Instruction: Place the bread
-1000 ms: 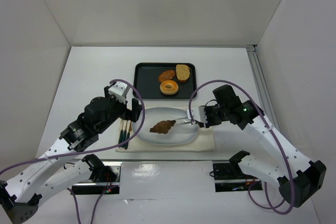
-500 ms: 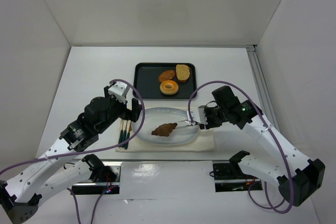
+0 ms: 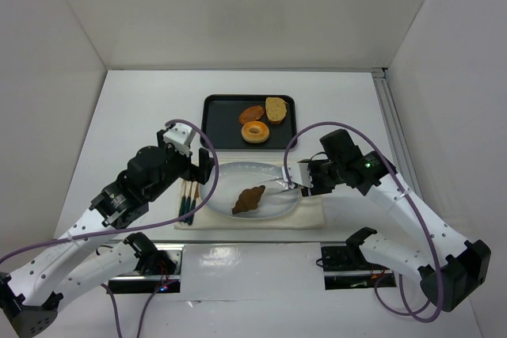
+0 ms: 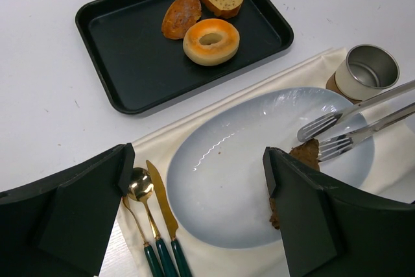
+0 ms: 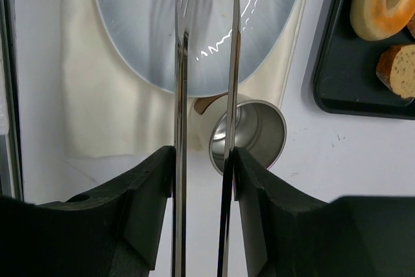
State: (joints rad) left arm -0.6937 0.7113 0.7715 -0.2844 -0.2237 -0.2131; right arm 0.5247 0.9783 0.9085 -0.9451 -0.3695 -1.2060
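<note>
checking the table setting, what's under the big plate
A cream cloth lies under the plate, its edges showing beside it. Anything else beneath the plate's middle is covered.

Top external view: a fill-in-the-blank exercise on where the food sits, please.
The bread lies on the pale ____.
The doughnut sits in the black ____.
Beside the doughnut lie ____ other baked items.
The right gripper clamps metal ____.
Missing: plate; tray; two; tongs.
</note>
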